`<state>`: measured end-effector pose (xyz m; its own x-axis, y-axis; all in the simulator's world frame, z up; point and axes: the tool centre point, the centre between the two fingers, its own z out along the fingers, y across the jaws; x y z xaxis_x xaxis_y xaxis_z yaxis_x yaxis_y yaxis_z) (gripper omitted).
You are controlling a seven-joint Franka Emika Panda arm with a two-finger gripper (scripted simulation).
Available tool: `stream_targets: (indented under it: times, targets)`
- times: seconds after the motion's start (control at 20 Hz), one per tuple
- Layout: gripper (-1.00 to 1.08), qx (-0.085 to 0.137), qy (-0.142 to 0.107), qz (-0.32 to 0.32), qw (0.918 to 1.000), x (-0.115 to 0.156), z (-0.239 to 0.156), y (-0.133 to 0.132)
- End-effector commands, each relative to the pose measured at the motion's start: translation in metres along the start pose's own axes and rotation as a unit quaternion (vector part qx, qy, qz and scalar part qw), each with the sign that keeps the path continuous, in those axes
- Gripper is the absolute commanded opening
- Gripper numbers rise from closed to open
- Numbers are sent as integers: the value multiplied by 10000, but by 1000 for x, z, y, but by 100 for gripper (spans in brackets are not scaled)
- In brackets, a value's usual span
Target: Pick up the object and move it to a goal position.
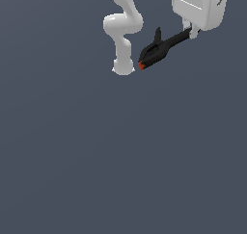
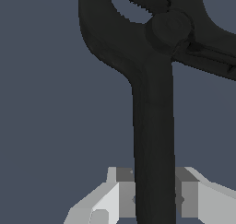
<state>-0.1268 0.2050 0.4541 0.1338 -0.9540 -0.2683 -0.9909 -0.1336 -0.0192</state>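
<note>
Plain grey surface (image 1: 96,170) lies beneath; our claw (image 1: 192,32) is clamped on one handle of the clamp (image 1: 157,51), held aloft near the far edge. We should carry it steadily, avoiding swing.

Legible text: 0 items, no labels, brands, numbers or signs on arm, clamp (image 1: 157,50) or grey ground, gripper housing faintly ridged, possibly unlettered
</note>
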Motion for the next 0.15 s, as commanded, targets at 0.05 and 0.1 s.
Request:
stream_targets:
  times: [0.05,0.1]
  targets:
    - [-100,10,-3,-5,10000,-1,-7,-1]
    - [-100,10,-3,-5,10000,-1,-7,-1]
